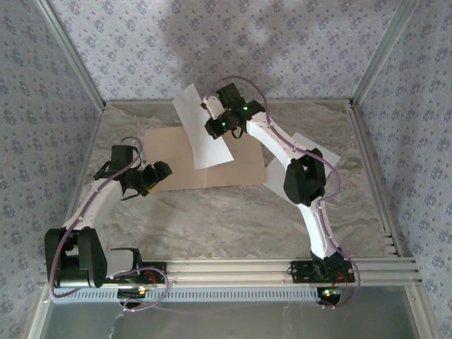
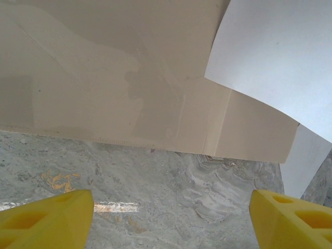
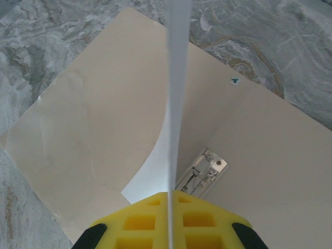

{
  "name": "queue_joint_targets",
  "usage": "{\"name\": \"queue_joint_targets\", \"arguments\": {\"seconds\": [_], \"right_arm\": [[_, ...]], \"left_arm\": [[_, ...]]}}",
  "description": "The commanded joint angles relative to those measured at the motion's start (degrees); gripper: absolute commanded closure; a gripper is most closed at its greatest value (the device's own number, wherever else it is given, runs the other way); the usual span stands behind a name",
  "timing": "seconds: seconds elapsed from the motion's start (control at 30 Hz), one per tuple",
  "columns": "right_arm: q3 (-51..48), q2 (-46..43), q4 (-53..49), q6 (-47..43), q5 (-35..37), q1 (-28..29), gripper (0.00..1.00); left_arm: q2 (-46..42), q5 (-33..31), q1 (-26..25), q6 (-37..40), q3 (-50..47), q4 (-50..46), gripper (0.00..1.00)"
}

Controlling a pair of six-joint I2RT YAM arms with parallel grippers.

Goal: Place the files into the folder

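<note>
The tan folder lies open and flat on the marble table, its metal clip showing near the crease. My right gripper hovers above the folder's far right part, shut on one white file that hangs tilted over the folder. In the right wrist view that file runs edge-on out of the shut yellow fingers, its lower corner hanging above the folder. A second file lies on the table at the right, partly under the right arm. My left gripper is open by the folder's near left edge, holding nothing.
Patterned walls and aluminium frame rails close in the table on three sides. In the left wrist view, bare marble lies between the open gripper and the folder's near edge, with the held file at the upper right.
</note>
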Motion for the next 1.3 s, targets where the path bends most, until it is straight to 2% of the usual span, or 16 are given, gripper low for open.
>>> {"name": "queue_joint_targets", "arguments": {"seconds": [0.0, 0.13, 0.57, 0.8, 1.27], "right_arm": [[-1.66, -0.59, 4.11, 1.31, -4.81, 0.00, 1.00], [-4.36, -1.31, 8.91, 2.46, -7.33, -0.10, 1.00], [-11.20, -3.33, 15.77, 2.61, -12.07, -0.78, 1.00], [-11.89, -4.77, 16.52, 2.39, -12.03, -1.45, 1.00], [-13.56, -4.84, 17.59, 1.93, -16.52, -2.43, 1.00]], "left_arm": [[-0.34, 0.90, 0.42, 1.19, 0.56, -0.73, 0.21], [-0.18, 0.89, 0.39, 1.06, 0.59, -1.04, 0.21], [-1.29, 1.34, 0.40, 0.63, -0.04, -1.42, 0.21], [-1.66, 1.17, 0.41, 0.60, -0.38, -1.66, 0.22], [-1.93, 1.49, 0.42, 0.25, -0.93, -1.62, 0.21]]}}
